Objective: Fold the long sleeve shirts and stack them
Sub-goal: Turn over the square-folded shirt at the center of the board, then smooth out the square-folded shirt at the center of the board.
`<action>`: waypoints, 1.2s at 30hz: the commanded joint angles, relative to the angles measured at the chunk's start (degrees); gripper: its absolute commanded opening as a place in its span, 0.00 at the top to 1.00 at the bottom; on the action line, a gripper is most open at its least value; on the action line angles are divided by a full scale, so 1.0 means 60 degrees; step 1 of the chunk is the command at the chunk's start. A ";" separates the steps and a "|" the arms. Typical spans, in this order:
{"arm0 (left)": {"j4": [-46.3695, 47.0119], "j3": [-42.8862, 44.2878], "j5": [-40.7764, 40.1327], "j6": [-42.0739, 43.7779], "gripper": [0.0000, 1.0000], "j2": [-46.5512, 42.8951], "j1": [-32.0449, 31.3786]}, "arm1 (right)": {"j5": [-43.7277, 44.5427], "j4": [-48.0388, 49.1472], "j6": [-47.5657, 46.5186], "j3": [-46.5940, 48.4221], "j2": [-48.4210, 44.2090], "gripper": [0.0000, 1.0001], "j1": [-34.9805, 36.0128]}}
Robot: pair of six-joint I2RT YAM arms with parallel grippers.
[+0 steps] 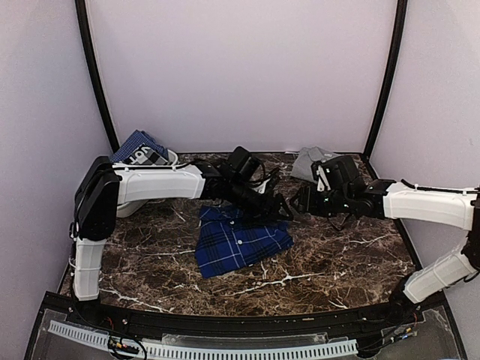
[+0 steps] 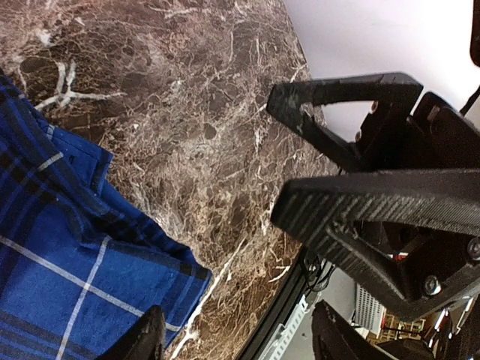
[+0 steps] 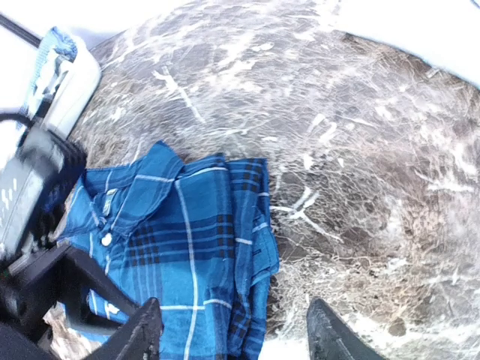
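The royal-blue and black plaid shirt (image 1: 240, 241) lies folded in the middle of the marble table, collar toward the back. A plain grey shirt (image 1: 306, 160) sits folded at the back right, partly hidden behind the right wrist. My left gripper (image 1: 283, 210) hovers open just past the plaid shirt's back right corner, nothing between its fingers. My right gripper (image 1: 298, 201) faces it from the right, also open and empty. The right wrist view looks down on the plaid shirt (image 3: 180, 247) with its white buttons. The left wrist view shows the shirt's corner (image 2: 60, 255) and the right gripper (image 2: 277, 157) opposite.
A white basket (image 1: 174, 157) at the back left holds a blue-and-white checked cloth (image 1: 139, 146); it also shows in the right wrist view (image 3: 71, 82). The dark marble table (image 1: 337, 262) has a black raised rim, with curved black poles at the back corners.
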 commanded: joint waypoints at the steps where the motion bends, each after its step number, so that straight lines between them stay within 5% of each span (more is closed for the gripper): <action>1: -0.0305 -0.0113 -0.1238 0.0007 0.33 -0.1353 0.0418 | -0.0187 -0.0053 -0.0464 -0.0138 0.0134 0.31 0.0051; 12: -0.0188 -0.5596 -0.3503 -0.0779 0.33 -0.5710 0.2462 | -0.0489 -0.0902 -0.1154 0.1046 0.1803 0.44 0.0921; 21: -0.0116 -0.8464 -0.3298 -0.1165 0.33 -0.6783 0.2959 | 0.0367 -0.1420 -0.0927 0.0541 0.2034 0.54 0.1446; 29: 0.2029 -0.9598 -0.1807 -0.1923 0.32 -0.6169 0.2849 | -0.0334 -0.0476 -0.0390 -0.0955 0.1850 1.00 0.1542; 33: 0.2424 -0.9540 -0.1540 -0.2026 0.31 -0.5725 0.2685 | -0.0396 -0.0198 -0.0044 -0.1648 0.1477 0.99 0.1556; 36: 0.3088 -0.9542 -0.1223 -0.2290 0.31 -0.5263 0.2566 | -0.0369 -0.0327 0.0061 -0.1589 0.1010 0.87 0.1556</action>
